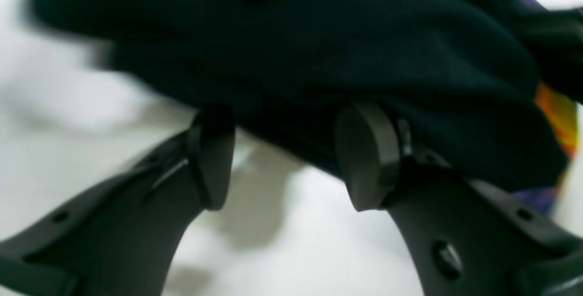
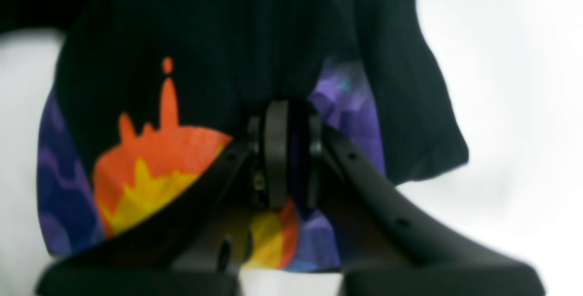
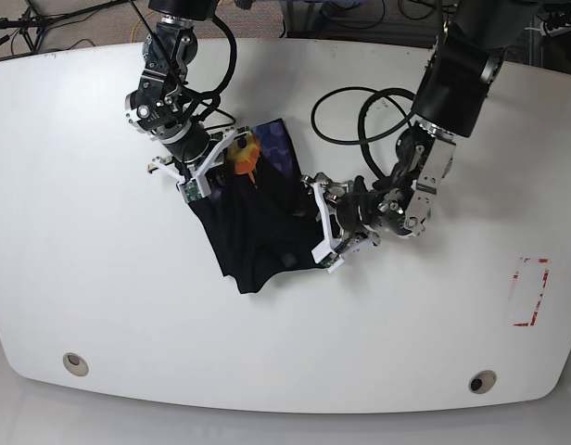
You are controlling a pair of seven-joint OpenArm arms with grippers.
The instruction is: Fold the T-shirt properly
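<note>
T-shirt (image 3: 262, 227) cloth lies bunched in a dark heap a little left of the middle of the white table (image 3: 100, 278), and its long axis runs on a slant from the near hem, at the heap's near-left corner, up to the far end where the orange-yellow sun print (image 3: 244, 153) and blue-purple patch (image 3: 281, 148) show. Nearest along that line, the left gripper (image 3: 324, 227) sits at the heap's right edge, reaching in from the right; its wrist view shows the two pads (image 1: 369, 159) set well apart with black cloth draped over and beyond them, nothing pinched between. Farther back, the right gripper (image 3: 200, 171) is at the heap's far-left edge, beside the print, and its wrist view shows the jaws pressed together on a ridge of the fabric where print meets black. So the garment stretches between the two arms, one end held, the other loose. My reading is that the coming move depends on the left gripper taking hold of the right edge, since both arms are about equally close to the cloth and only then could it be drawn flat.
</note>
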